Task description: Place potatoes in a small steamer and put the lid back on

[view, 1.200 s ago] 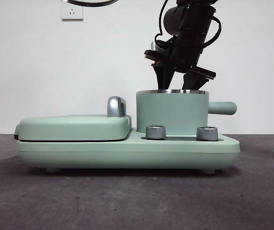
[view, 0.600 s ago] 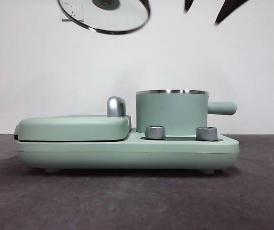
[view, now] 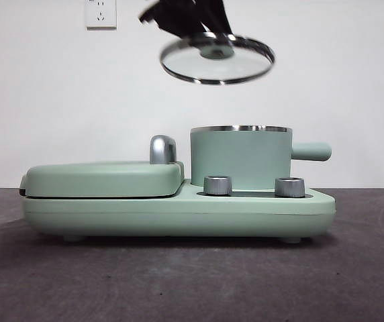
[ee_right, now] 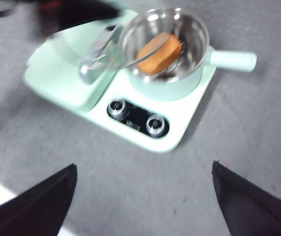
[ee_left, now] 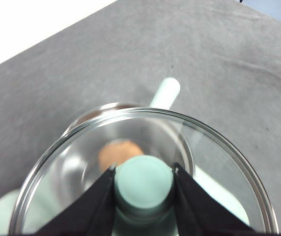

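White wall with two sockets (view: 101,13) backs a dark grey tabletop (view: 192,282), on which a mint-green cooking appliance (view: 178,211) sits. Its flat griddle cover (view: 105,178) lies closed on one side, with a chrome hinge handle (view: 163,149) at its inner end, and two silver knobs (view: 218,185) face the front camera.

On the other side of the base stands the small steamer (view: 240,157), upright, its steel rim open to the air and its stubby side handle (view: 311,151) pointing away from the griddle cover. Inside it lies the potato (ee_right: 159,53), tan-orange, resting on the steel bottom; the left wrist view shows part of it through the glass.

Above the pot, well clear of the rim, hangs the lid (view: 217,59), a steel-rimmed glass disc slightly tilted. It sits a little toward the griddle side of the pot rather than squarely over it. The left gripper (ee_left: 143,172) holds it from above, its two black fingers (ee_left: 101,191) clamped on either side of the mint-green knob (ee_left: 144,182).

The right gripper (ee_right: 145,191) is high above the tabletop, looking down on the whole appliance from the knob side. Its fingers are spread wide apart with nothing between them.
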Motion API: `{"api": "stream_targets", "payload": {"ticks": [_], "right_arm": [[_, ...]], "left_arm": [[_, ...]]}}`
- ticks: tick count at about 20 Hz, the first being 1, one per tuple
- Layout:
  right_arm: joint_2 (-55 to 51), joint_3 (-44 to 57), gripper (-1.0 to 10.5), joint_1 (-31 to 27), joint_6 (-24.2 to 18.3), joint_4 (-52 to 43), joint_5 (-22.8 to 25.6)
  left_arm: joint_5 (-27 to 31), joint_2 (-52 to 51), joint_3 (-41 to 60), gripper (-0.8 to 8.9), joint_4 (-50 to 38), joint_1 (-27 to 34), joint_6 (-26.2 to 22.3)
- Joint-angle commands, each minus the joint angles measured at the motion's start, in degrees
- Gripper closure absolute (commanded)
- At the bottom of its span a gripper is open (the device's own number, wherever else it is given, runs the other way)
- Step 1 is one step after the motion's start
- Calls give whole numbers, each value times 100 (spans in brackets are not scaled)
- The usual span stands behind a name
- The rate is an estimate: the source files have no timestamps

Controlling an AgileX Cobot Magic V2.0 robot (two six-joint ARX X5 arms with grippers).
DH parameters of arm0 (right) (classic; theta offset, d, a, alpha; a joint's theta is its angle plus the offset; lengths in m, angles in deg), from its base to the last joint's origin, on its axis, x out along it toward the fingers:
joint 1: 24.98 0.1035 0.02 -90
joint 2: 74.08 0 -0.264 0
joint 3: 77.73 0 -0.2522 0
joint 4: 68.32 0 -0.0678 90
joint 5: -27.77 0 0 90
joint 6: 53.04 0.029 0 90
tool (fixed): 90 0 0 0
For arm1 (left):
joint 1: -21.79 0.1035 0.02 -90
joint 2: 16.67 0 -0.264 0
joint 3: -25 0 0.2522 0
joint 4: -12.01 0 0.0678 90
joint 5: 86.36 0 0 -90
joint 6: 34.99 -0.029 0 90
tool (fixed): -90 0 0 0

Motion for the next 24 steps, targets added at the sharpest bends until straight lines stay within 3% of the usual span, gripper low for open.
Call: {"api": "stream_targets", "payload": {"ticks": [1, 4, 10, 24], "right_arm": [[-640, 505, 512, 26, 11, -166, -24], [-1611, 1397, 513, 26, 306, -846, -24], [-2645, 2608, 513, 24, 691, -1132, -179], [-2691, 2806, 514, 24, 752, -1244, -175]], "left_arm": [[-7, 280, -133, 796, -531, -87, 11], [-4, 579, -133, 796, -844, -103, 22], [13, 955, -133, 796, -1410, -98, -2], [59, 1432, -133, 796, -1606, -55, -20]]}}
